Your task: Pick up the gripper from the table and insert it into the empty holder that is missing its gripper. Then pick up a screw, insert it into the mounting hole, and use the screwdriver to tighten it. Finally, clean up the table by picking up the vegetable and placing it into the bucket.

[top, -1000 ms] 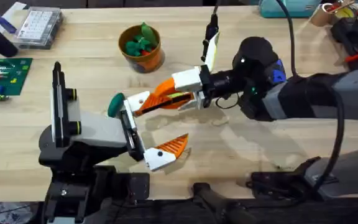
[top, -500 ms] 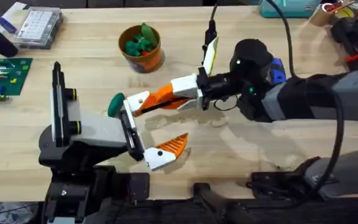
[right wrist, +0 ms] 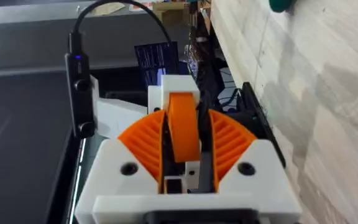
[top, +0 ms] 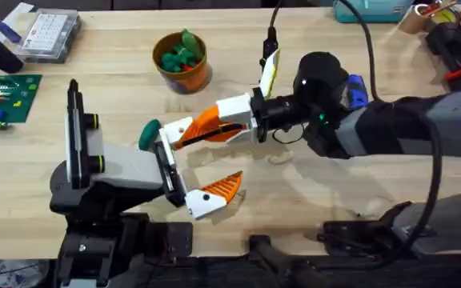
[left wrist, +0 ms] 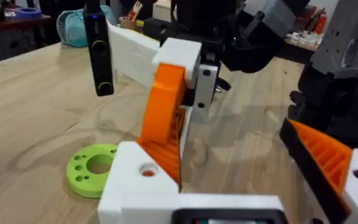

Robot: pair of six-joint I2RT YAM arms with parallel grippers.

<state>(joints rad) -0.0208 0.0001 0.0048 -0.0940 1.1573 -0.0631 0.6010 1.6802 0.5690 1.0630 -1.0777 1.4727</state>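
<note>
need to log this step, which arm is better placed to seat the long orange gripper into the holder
Right. The right gripper is shut on the long orange gripper, whose white base already sits at the holder. The left arm carries the holder itself, so it can only steady it.

I am seeing the tabletop showing pale wood in lengthwise grain strips. The gripper is showing ribbed orange over a white base, and the right gripper is showing the same orange ribbed pads on a white body. The holder is looking grey with a black rail. Its own shorter finger is glowing orange on a white block dotted black. The bucket is appearing orange-brown, carrying green pieces with a touch of red. A lime-green disc is lying in the left wrist view.
</note>
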